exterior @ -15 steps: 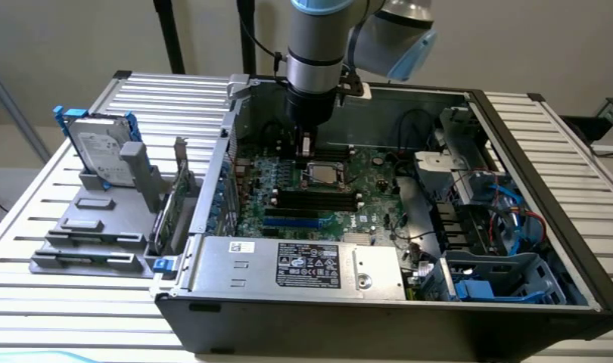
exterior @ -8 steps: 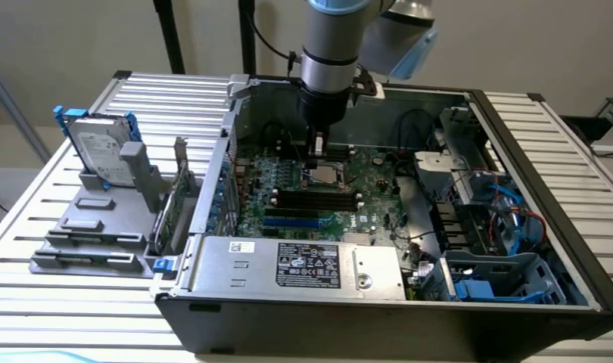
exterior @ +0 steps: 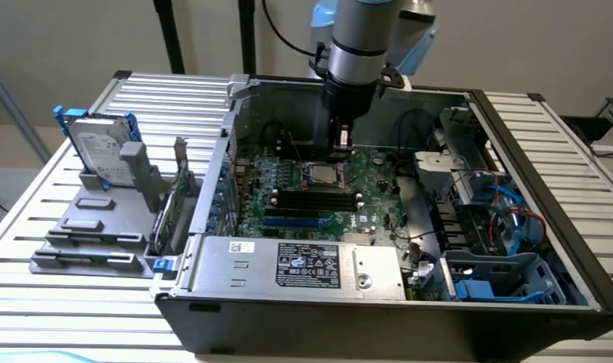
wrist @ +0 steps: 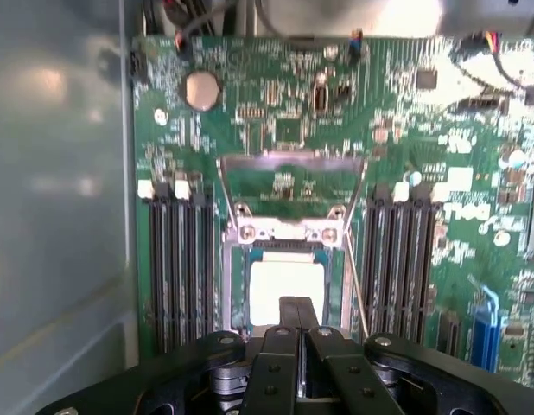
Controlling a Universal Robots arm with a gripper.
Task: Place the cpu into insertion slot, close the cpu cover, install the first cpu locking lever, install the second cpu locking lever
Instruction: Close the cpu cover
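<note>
Black gripper [wrist: 297, 304] fingers pinched together, tips over silvery square cpu [wrist: 284, 281] seated in dark metal-rimmed insertion slot [wrist: 236, 285]; silvery frame cpu cover [wrist: 289, 158] raised at slot's edge

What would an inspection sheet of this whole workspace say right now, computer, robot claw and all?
Surface: slatted metal table bearing an open computer case.
Job's things: cpu lies silvery face up in the insertion slot; cpu cover stands open.
Clutter: hard drive on a grey holder, exterior view's left.
Grippers: gripper shut, over the cpu's edge; contact unclear.
Cables: blue cables inside the case, exterior view's right.
Surroundings: pale wall; black poles behind the table; grey metal framing, exterior view's right edge.
</note>
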